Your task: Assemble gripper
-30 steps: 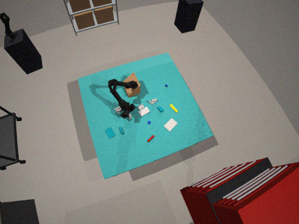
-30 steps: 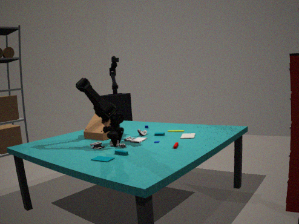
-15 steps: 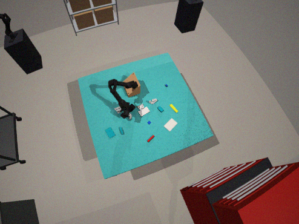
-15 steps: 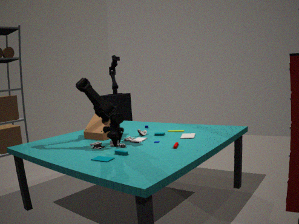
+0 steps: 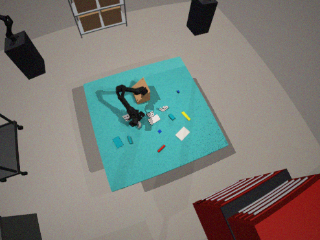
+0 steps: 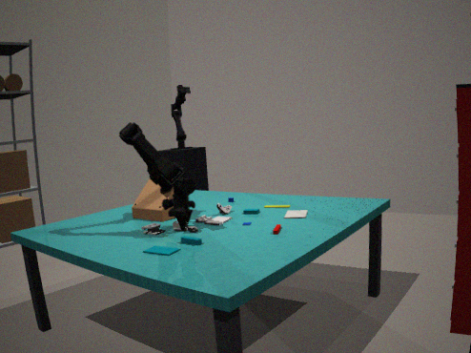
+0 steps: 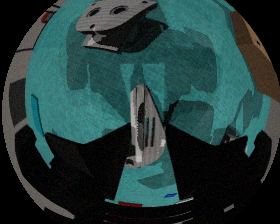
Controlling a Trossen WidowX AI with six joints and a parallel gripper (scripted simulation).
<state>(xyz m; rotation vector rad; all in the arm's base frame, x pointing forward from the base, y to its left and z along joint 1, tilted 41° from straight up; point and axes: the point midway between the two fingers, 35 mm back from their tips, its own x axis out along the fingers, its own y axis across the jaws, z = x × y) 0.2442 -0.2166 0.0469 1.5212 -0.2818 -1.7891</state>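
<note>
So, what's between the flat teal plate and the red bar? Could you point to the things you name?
A teal block (image 5: 129, 140) (image 6: 191, 240), much nearer the flat teal plate (image 5: 118, 142) (image 6: 162, 250) than the red bar (image 5: 161, 148) (image 6: 276, 229), per the top view.

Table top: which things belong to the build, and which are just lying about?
Build, by looks:
- held grey jaw
- loose grey jaw
- two-holed grey part
- white-and-grey part

Lying about:
- teal slab
- two teal blocks
- yellow bar
- red bar
- two blue pieces
- white slab
</note>
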